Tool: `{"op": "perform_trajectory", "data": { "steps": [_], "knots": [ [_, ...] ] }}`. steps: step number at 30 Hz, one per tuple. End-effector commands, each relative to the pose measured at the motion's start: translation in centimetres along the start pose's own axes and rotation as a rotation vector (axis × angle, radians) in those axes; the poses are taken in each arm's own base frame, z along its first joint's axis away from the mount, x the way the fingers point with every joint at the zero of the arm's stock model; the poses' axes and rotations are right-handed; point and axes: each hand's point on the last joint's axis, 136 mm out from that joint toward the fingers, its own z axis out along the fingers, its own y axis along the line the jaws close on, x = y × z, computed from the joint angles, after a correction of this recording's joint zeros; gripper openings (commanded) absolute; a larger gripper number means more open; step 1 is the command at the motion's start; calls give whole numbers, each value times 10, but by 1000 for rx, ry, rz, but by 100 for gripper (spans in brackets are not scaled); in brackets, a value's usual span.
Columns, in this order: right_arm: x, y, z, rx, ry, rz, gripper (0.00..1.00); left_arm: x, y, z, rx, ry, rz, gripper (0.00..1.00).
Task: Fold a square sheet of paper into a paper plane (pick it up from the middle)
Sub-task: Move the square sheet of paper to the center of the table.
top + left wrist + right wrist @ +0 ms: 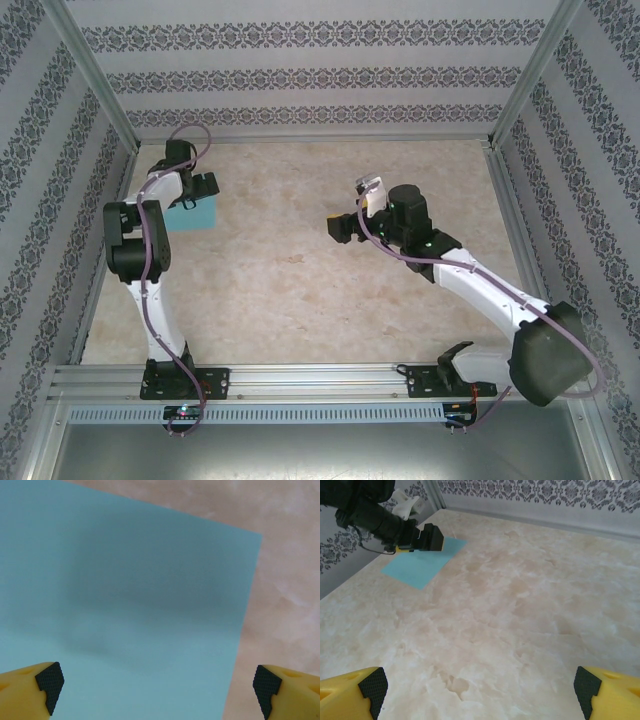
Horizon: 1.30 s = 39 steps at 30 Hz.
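Turquoise-blue and unfolded, the square sheet of paper (198, 218) lies flat on the far left part of the marbled beige tabletop (350, 290), close to the left wall, blue face up and with no crease to be seen. Being square it has no long axis; from above its edges run nearly parallel to the table's edges, only slightly turned. In the left wrist view the square sheet of paper (140, 605) has one straight edge slanting down the right side to a sharp corner at the upper right, and a soft shadow lies across its middle. The right wrist view shows the square sheet of paper (419, 564) as a slanted diamond near the far left corner of the table. The left gripper (196, 194) hangs directly over the sheet with its jaws spread wide and nothing between them. In its own camera the left gripper (157, 685) shows its black textured pads (50, 680) at the bottom corners, one over the paper and the other over bare table past the paper's edge; whether they touch the surface cannot be told. The right gripper (340, 226) is well apart from the sheet, above the bare middle of the table, and the right gripper (477, 686) is likewise wide open and empty. Damask-patterned walls (300, 80) enclose the table.
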Motion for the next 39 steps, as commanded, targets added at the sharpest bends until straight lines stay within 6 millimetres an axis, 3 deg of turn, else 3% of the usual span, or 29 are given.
{"op": "perform_trajectory", "data": {
  "steps": [1,6,14,21,30,39],
  "knots": [
    [-14,5,6,4,-18,10,98,5,25,3,-70,72,-2,100],
    [-10,4,12,3,-1,18,98,8,44,7,-102,99,-20,100],
    [-6,2,14,12,13,33,98,33,39,27,-61,221,-12,100],
    [-2,-1,10,32,22,39,98,45,35,26,-62,270,-6,100],
    [-2,-4,1,61,21,30,98,68,13,24,-33,331,10,100],
    [1,-9,-3,80,23,35,98,87,-13,7,29,344,13,100]
  ]
}}
